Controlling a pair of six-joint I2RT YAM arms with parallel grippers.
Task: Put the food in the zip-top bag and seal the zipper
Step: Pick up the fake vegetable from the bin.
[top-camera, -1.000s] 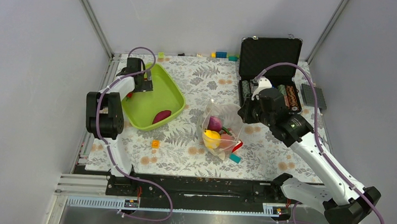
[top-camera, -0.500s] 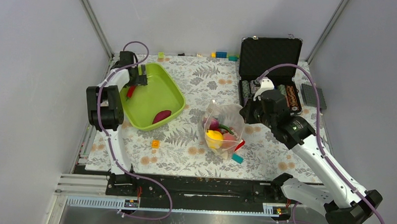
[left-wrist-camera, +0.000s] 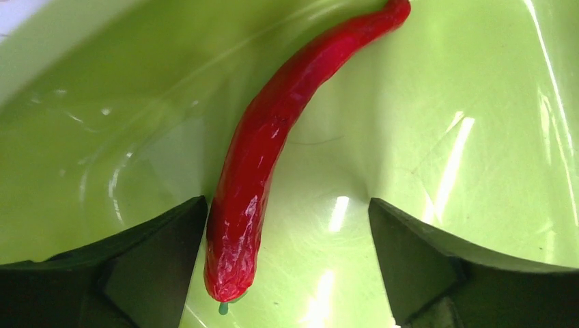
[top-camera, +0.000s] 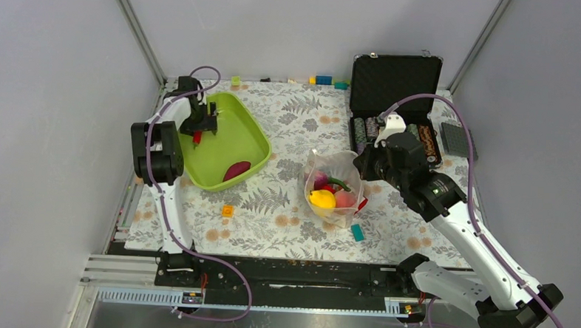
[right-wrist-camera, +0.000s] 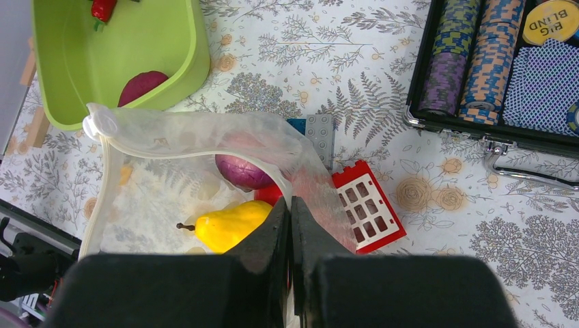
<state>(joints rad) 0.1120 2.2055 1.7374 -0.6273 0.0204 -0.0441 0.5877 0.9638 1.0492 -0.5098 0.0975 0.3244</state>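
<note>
The left wrist view shows the left gripper (left-wrist-camera: 287, 212) spread wide around the red chili (left-wrist-camera: 263, 157) lying in the lime-green tub (left-wrist-camera: 444, 123). The right wrist view shows the right gripper (right-wrist-camera: 291, 215) pinched on the zip-top bag (right-wrist-camera: 164, 184), which holds the pear (right-wrist-camera: 229, 229) and onion (right-wrist-camera: 242, 171). Overhead, the tub sits at the bag's ten o'clock.

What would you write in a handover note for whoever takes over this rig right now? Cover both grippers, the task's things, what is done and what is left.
Left gripper: open, low in the green tub, red chili between its fingers, not yet gripped.
Right gripper: shut on the zip-top bag rim, holding the mouth open.
Done: yellow pear and purple onion are in the bag.
Left: bag the chili and the dark red piece from the tub, then press the zipper shut.
</note>
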